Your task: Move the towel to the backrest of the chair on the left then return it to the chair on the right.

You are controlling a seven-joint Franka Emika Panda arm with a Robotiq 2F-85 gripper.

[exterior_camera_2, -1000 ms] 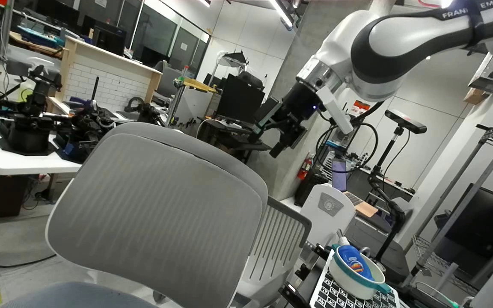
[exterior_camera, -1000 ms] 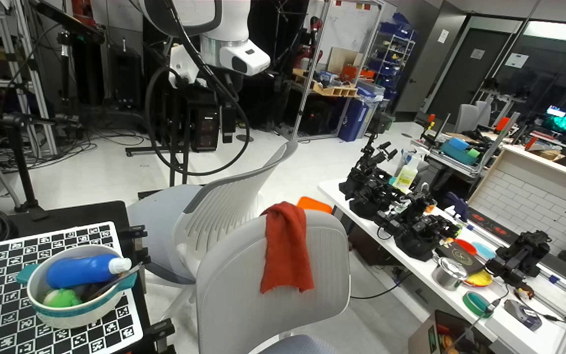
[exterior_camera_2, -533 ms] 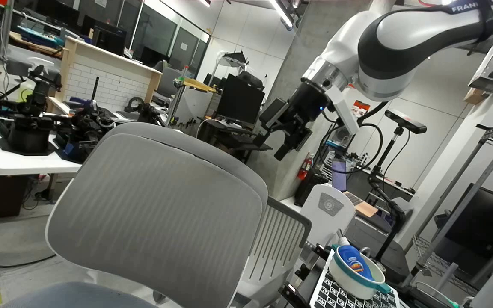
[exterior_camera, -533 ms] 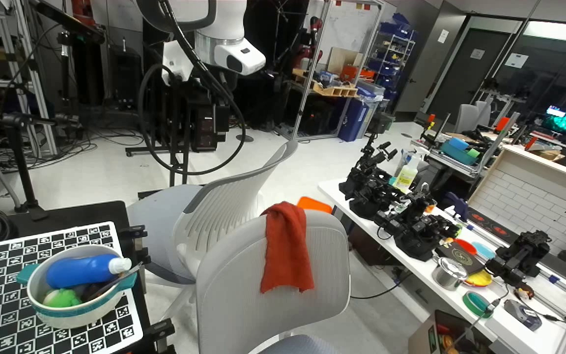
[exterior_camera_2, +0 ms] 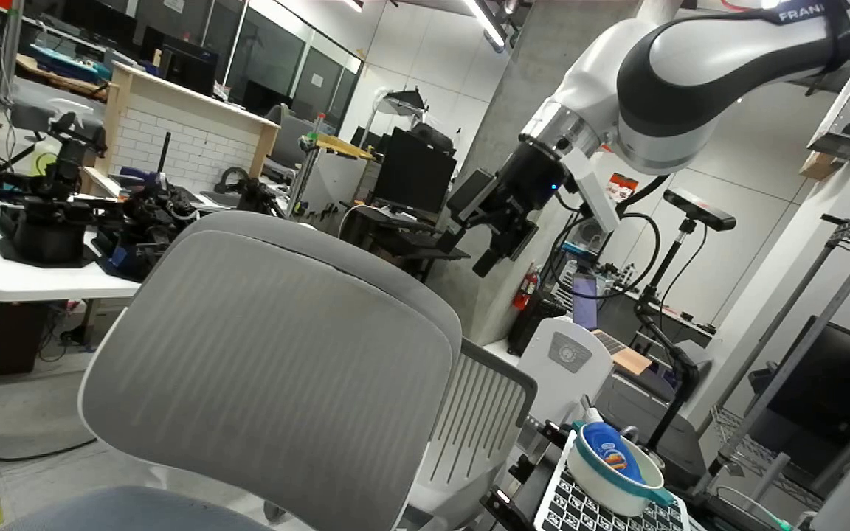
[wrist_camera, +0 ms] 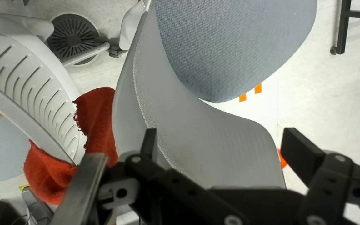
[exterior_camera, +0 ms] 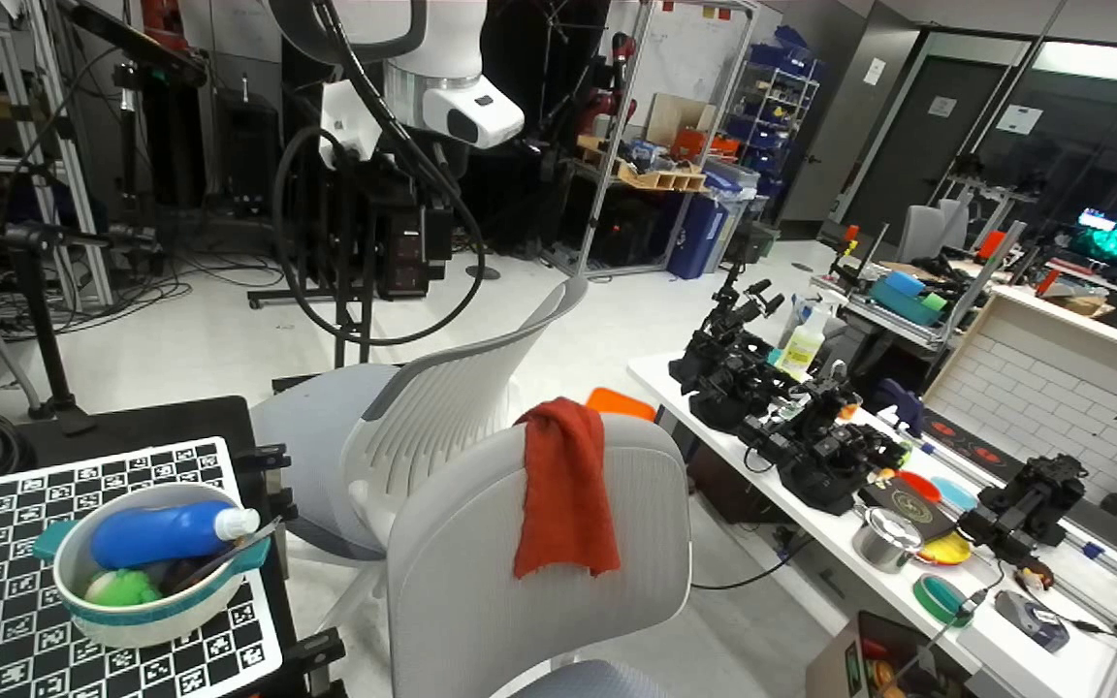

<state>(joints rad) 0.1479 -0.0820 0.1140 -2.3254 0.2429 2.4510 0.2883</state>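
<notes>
The red towel (exterior_camera: 568, 494) hangs draped over the backrest of a grey chair (exterior_camera: 651, 533) in an exterior view. It also shows at the left in the wrist view (wrist_camera: 100, 122), over the slatted backrest (wrist_camera: 39, 84). In an exterior view the towel is hidden behind the bare-backed chair (exterior_camera_2: 270, 361). That second chair shows no towel; its backrest (wrist_camera: 211, 140) lies below my jaws in the wrist view. My gripper (exterior_camera_2: 468, 251) is open and empty, in the air above the chairs. In the wrist view its fingers (wrist_camera: 220, 136) are wide apart, with the towel off to the left.
A pot (exterior_camera: 151, 616) with a blue bottle stands on a patterned board (exterior_camera: 11, 582) beside the chairs. A white table (exterior_camera: 811, 543) with several black robot arms stands on the other side. A black cable (exterior_camera: 481, 281) loops from my arm.
Between one second and half a second ago my arm drew back slightly from the bare-backed chair, and the open gripper moved with it. Since then nothing visibly moves. The towel stays put.
</notes>
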